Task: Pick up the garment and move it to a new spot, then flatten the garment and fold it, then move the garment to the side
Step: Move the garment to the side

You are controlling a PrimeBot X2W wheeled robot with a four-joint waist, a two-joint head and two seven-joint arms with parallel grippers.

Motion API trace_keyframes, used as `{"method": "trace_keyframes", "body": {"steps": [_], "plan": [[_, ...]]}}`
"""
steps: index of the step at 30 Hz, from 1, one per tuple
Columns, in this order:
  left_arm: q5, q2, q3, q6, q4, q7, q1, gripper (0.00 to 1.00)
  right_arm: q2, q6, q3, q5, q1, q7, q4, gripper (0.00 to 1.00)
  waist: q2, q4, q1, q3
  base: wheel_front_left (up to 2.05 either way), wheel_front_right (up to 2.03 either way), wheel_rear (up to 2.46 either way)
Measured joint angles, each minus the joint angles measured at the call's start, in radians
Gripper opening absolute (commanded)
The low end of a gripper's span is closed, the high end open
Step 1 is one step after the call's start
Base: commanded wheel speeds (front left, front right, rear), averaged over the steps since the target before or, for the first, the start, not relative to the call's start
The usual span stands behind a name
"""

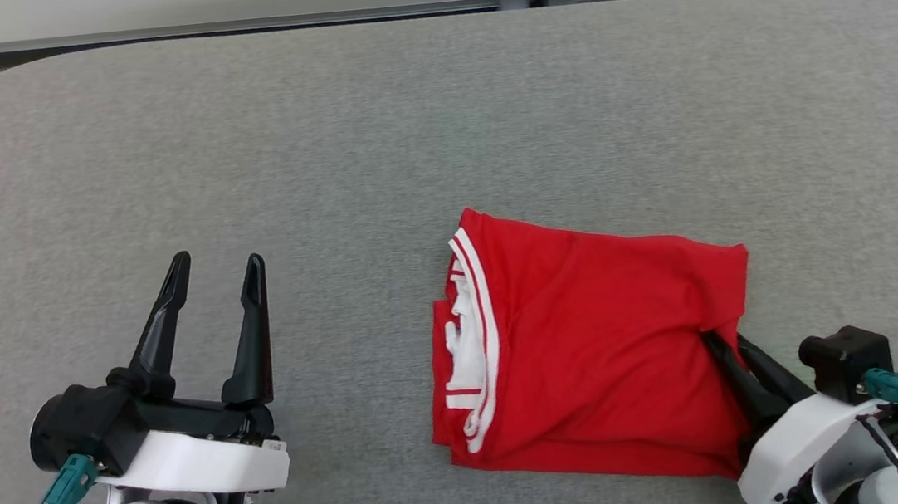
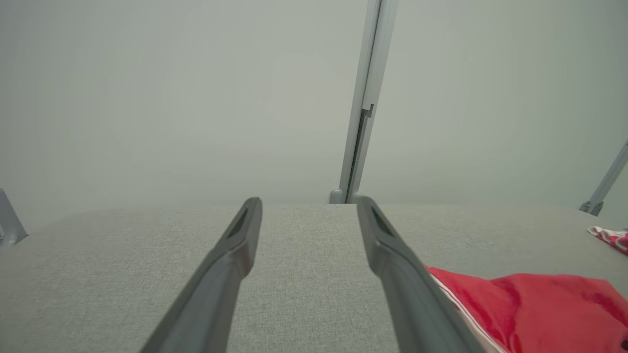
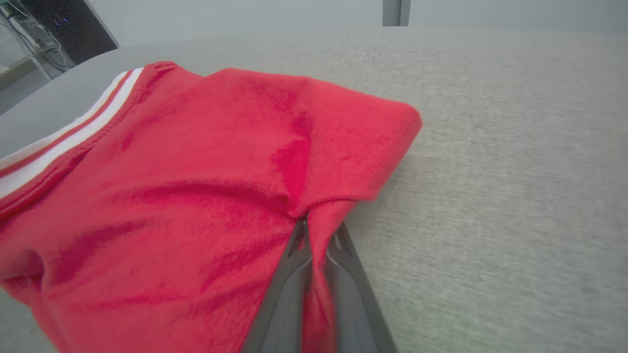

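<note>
Right tool [image 1: 724,340] clamped on folded red garment [image 1: 591,329] at its corner, left tool [image 1: 218,261] spread wide and empty, grey surface [image 1: 320,132] beneath.

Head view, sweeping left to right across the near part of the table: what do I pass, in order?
left gripper, open → red garment, folded, its white-striped edge coming first → right gripper, shut on the garment's near right corner.

Head: high, steep downward | left wrist: low, level | right wrist: close | shared: garment [image 1: 592,345], head's 4 o'clock
</note>
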Motion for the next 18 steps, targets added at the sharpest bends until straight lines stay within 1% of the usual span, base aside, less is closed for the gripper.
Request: {"method": "trace_keyframes", "body": {"steps": [5,12,15,18], "plan": [[0.003,0.018,-0.007,0.002,-0.043,0.020,0.003,1.00,-0.059,0.000,-0.010,0.008,0.013,0.010,-0.055,0.00,0.0000,-0.100,0.0000,0.003,0.00,0.00,0.00],[0.014,0.041,-0.028,0.000,-0.099,0.058,0.001,1.00,-0.127,0.000,-0.031,0.039,0.002,-0.014,-0.079,0.00,0.0000,-0.250,0.0000,0.008,0.00,0.00,0.00],[0.020,0.050,-0.041,0.000,-0.126,0.078,0.001,1.00,-0.146,0.000,-0.047,0.052,-0.028,-0.024,-0.076,0.00,0.0000,-0.304,0.0000,0.012,0.00,0.00,0.00],[0.026,0.054,-0.059,-0.004,-0.154,0.099,-0.009,1.00,-0.179,0.000,-0.077,0.060,-0.098,-0.034,-0.061,0.00,0.0000,-0.346,0.0000,0.024,0.00,0.00,0.00]]}}
